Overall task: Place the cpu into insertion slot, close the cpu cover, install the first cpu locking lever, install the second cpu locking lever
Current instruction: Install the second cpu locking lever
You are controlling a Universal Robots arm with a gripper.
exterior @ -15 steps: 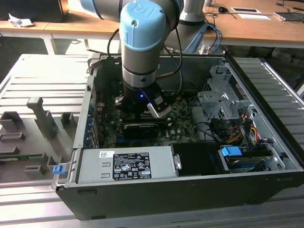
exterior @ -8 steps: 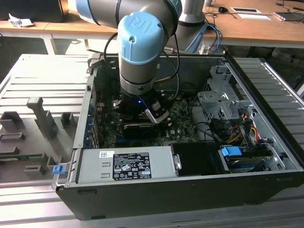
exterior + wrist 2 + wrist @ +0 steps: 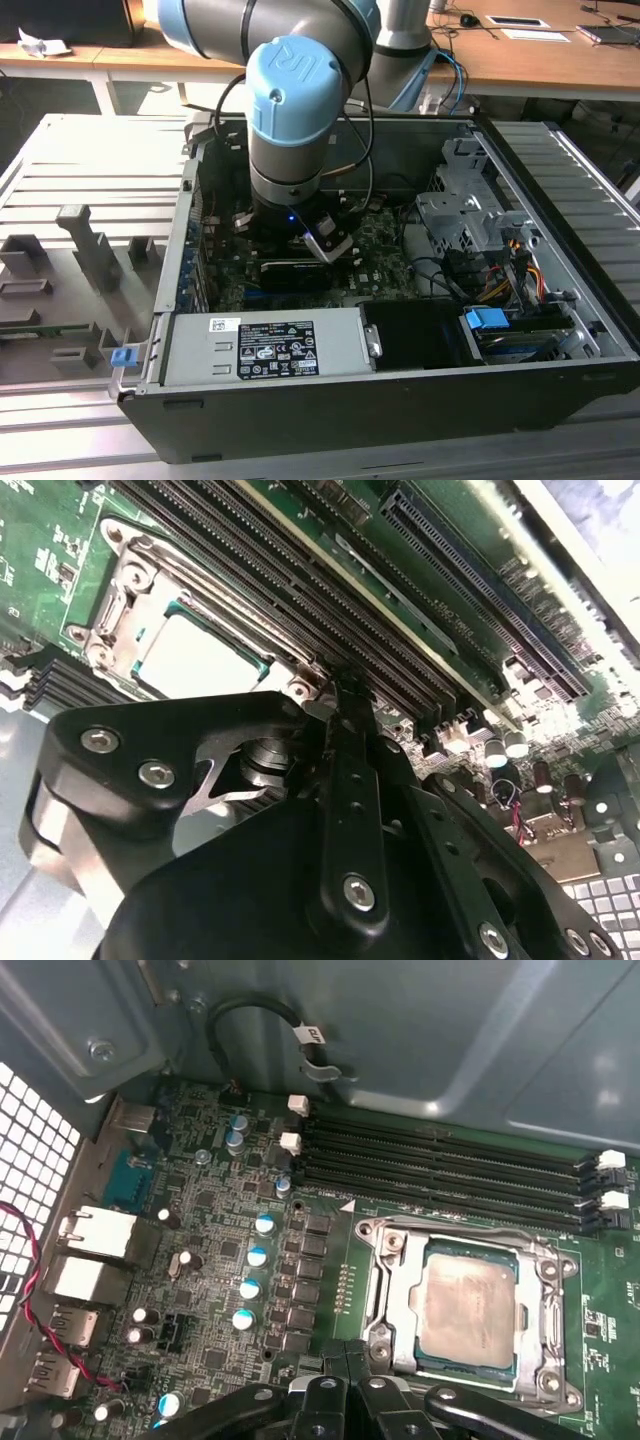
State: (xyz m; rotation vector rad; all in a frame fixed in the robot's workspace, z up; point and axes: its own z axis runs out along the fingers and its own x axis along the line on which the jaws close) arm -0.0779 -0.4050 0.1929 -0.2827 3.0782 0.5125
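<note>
Bench: slatted grey table carrying an open computer case; my arm reaches down into it from above.
Near wall of case: a big labelled grey box lies along it, with a metal drive cage further in, towards the exterior view's right.
My tool: the gripper is low over the green circuit board. Its fingers look pressed together with nothing between them, so I judge it clenched and empty.
Tool tip: in the second wrist view it sits right at a corner of the socket's metal surround, touching it or just short; I cannot tell which.
Chip: the cpu lies flat inside the insertion slot, pale face up, square to its rim.
Frame: the cpu cover lies down around the chip, which shows through its cut-out middle.
Levers: thin metal runs along the frame's edges, but I cannot tell whether either one is hooked home.
Step in hand: placing looks done and the cover looks closed, so I judge I am on the locking levers, at the corner nearest my tip.
What it calls for: a steady push on thin wire, kept clear of the chip's face and the frame.
Beyond the socket: long black memory slots run just past it.
Far: the case's grey wall, then wooden desks behind.
</note>
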